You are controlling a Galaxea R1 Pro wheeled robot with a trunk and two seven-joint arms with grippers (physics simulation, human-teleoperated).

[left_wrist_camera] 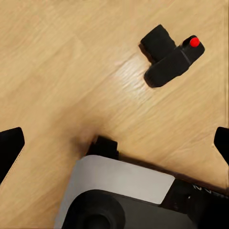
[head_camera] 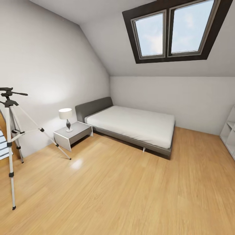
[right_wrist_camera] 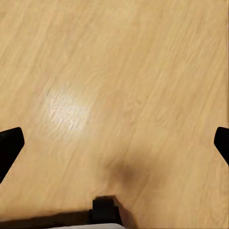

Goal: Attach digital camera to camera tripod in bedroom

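Observation:
The camera tripod (head_camera: 11, 137) stands on the wood floor at the far left of the head view, with silver-white legs, black joints and a black head with a long pan handle. In the left wrist view the digital camera (left_wrist_camera: 170, 56), a chunky black body with a red dot, lies on the plank floor, well apart from my left gripper (left_wrist_camera: 114, 143). That gripper is open, its black fingertips (left_wrist_camera: 9, 148) at the frame edges with nothing between them. My right gripper (right_wrist_camera: 114, 143) is open too, over bare floor.
A grey low bed (head_camera: 130, 125) with a white mattress stands against the back wall under a dark-framed skylight (head_camera: 173, 29). A nightstand (head_camera: 72, 134) with a lamp (head_camera: 66, 118) sits beside it. White shelving (head_camera: 229, 133) is at the right edge. The robot's grey-and-black base (left_wrist_camera: 124, 195) shows below the left gripper.

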